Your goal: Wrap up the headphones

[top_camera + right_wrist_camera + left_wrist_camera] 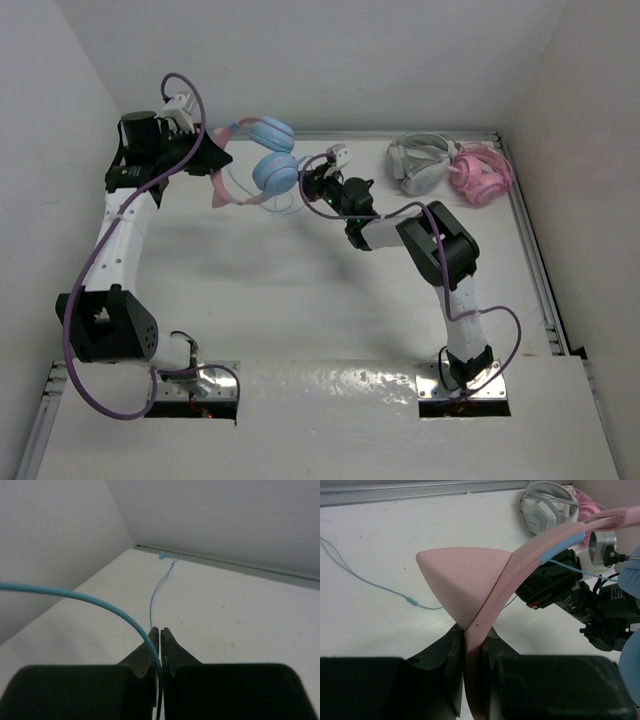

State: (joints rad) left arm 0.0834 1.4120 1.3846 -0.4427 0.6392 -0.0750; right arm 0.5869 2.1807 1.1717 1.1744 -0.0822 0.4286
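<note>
The headphones (pixel 274 171) hang above the far left of the table, with two light blue ear cups and a pink headband (pixel 530 560). One pointed pink ear bump (pixel 460 585) stands just past my left gripper (pixel 474 630), which is shut on the headband; it also shows from above (pixel 207 160). The thin light blue cable (pixel 100 602) curves in from the left and runs down between the shut jaws of my right gripper (pixel 160 630). That gripper (pixel 318 182) sits just right of the lower ear cup. More cable lies on the table (pixel 370 582).
Grey-white headphones (pixel 417 164) and all-pink headphones (pixel 482 173) lie at the back right by the wall. White walls close the table on the left, back and right. The right arm's black wrist (pixel 570 597) is close behind the headband.
</note>
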